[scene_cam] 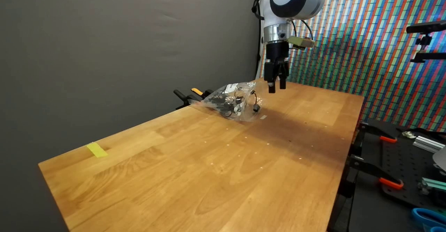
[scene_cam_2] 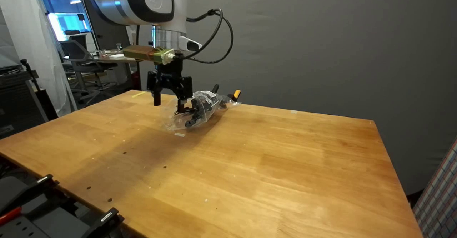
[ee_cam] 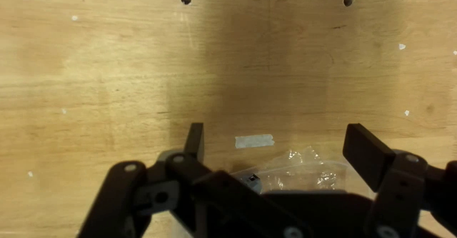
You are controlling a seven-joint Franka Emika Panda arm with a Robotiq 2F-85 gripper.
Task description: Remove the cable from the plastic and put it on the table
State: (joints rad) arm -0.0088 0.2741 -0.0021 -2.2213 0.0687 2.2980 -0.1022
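A clear plastic bag (scene_cam: pixel 216 99) lies on the wooden table (scene_cam: pixel 195 176) near its back edge, and also shows in an exterior view (scene_cam_2: pixel 211 98). Dark cables are inside; a cable (scene_cam: pixel 256 99) with a black plug shows near one end, and a dark bundle (scene_cam_2: pixel 200 108) in an exterior view. My gripper (scene_cam: pixel 277 88) is open and empty, pointing down above the table beside the bag; it overlaps the bag's end in an exterior view (scene_cam_2: pixel 169 106). In the wrist view the gripper's body (ee_cam: pixel 278 145) hides most of the bag (ee_cam: pixel 303 176); a grey connector (ee_cam: pixel 254 182) shows.
A clamp with an orange handle (scene_cam: pixel 197 91) grips the table's back edge by the bag. Black clamps (scene_cam: pixel 378 131) hold another edge, beside a dark bench with tools and blue scissors (scene_cam: pixel 428 216). Yellow tape (scene_cam: pixel 97 149) and pale tape (ee_cam: pixel 254 141) stick to the table.
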